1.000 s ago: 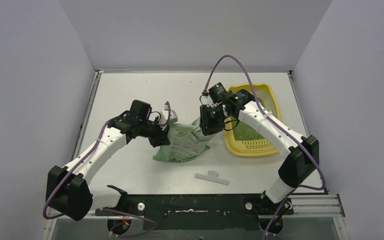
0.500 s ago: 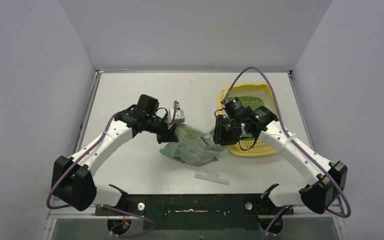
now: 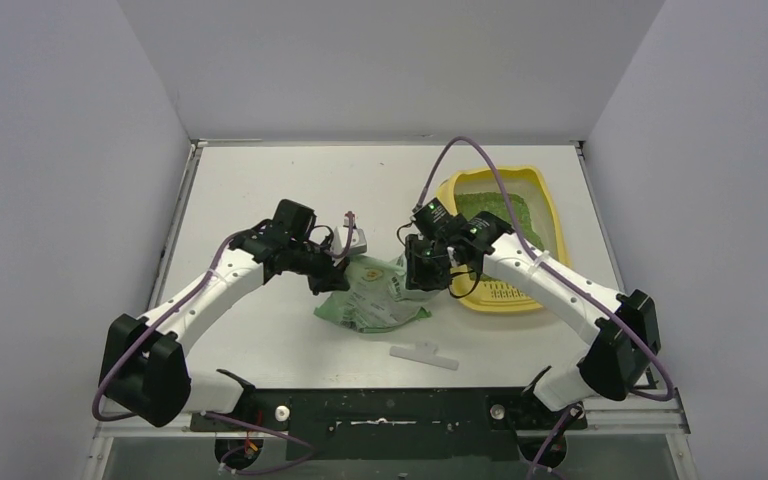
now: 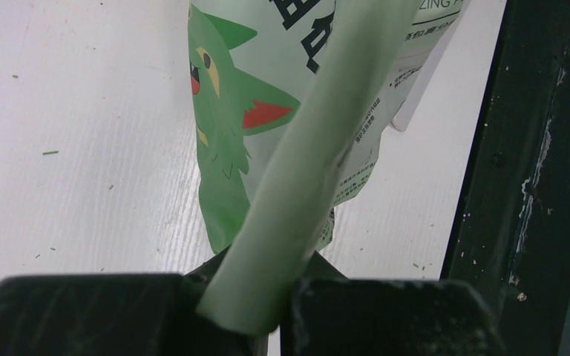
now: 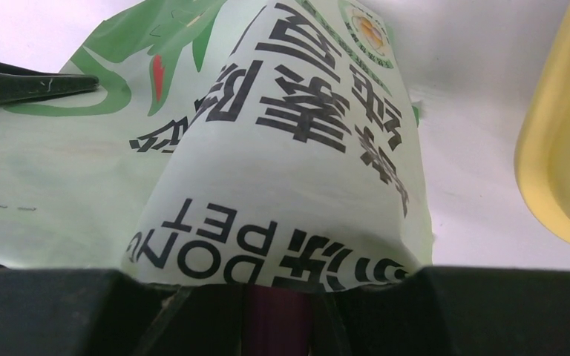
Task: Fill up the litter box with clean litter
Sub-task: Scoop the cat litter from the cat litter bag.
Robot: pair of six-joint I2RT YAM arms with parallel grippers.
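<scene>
The yellow litter box [image 3: 552, 222] stands at the right of the table, with green clean litter [image 3: 496, 212] spread inside it; its rim [image 5: 564, 148] shows at the edge of the right wrist view. A light-green printed bag [image 3: 372, 297] lies between the arms. My left gripper [image 3: 325, 277] is shut on a folded edge of the bag [image 4: 308, 170], the fold pinched between the jaws [image 4: 267, 300]. My right gripper [image 3: 423, 272] is at the bag's right end. A magenta scoop handle [image 5: 278, 311] sits clamped between its fingers. The bag [image 5: 267, 148] drapes over it and hides the scoop's bowl.
A white plastic clip [image 3: 423, 354] lies on the table near the front edge. The black front rail [image 4: 534, 148] runs close to the bag on the near side. Purple cables loop above both wrists.
The right arm swung toward the litter box and came back to the bag's right end. The bag shifted slightly and lies flatter. The left gripper tightened on the bag's edge.
</scene>
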